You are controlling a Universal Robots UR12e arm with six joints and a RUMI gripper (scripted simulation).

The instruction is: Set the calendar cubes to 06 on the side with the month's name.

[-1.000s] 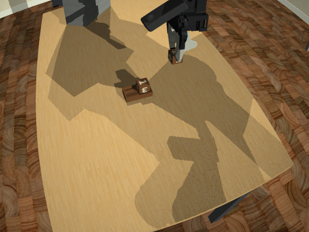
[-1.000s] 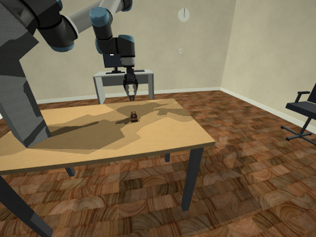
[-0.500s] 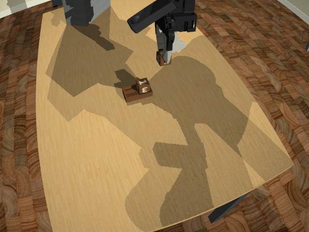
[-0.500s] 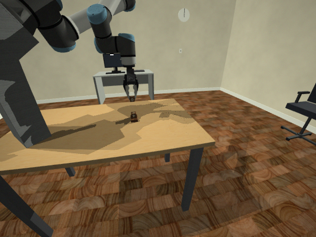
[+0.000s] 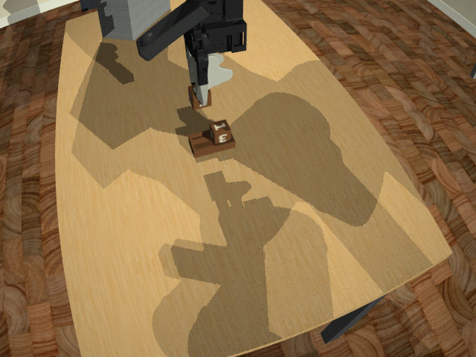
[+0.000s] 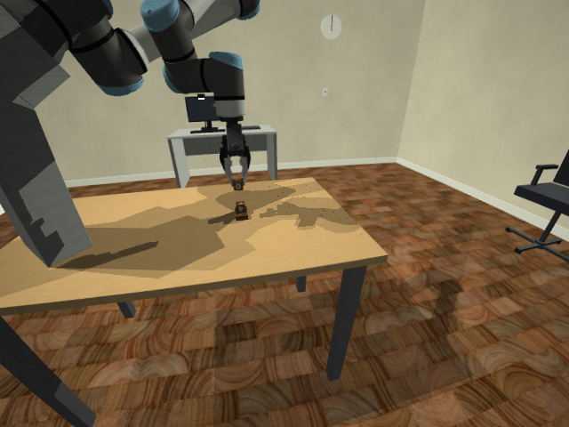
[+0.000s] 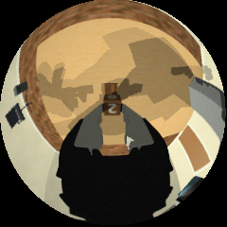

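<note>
Claw: the claw (image 5: 201, 103) (image 6: 237, 181) (image 7: 112, 104) points downward with its fingers drawn in fairly narrow, gripping a small brown cube between the tips.
Held cube: the held cube (image 5: 195, 100) (image 6: 237, 185) (image 7: 112, 109) is up off the table, near the tray but apart from it. A pale 2 shows on one face in the wrist view, and the face seen in the exterior view carries what looks like a 0.
Tray: the brown tray (image 5: 215, 149) (image 6: 241, 217) stands on the table (image 5: 126, 230) (image 6: 193, 270) (image 7: 71, 52), with one cube in it and room beside that cube.
Seated cube: the seated cube (image 5: 221, 132) (image 6: 241, 207) is at one end of the tray, on the right in the top view. It shows a 1 on its upper face and a 3 on a side face, the 3 turned sideways in that view.
Month's name: too small to read in these views.
Calendar: only one cube is in the tray, so 06 is not set.
Pedestal: a grey block (image 5: 148, 18) (image 6: 45, 183) rises from the table, well apart from the tray.
Background: a desk (image 6: 220, 132) with a monitor (image 6: 199, 109) stands beyond the table.

Claw (image 5: 200, 99) (image 6: 237, 181) (image 7: 112, 104) and gripped cube (image 5: 195, 103) (image 6: 237, 186) (image 7: 112, 110) shifted leftward in top view, now nearer the tray (image 5: 216, 149) (image 6: 241, 217) (image 7: 110, 87)
</note>
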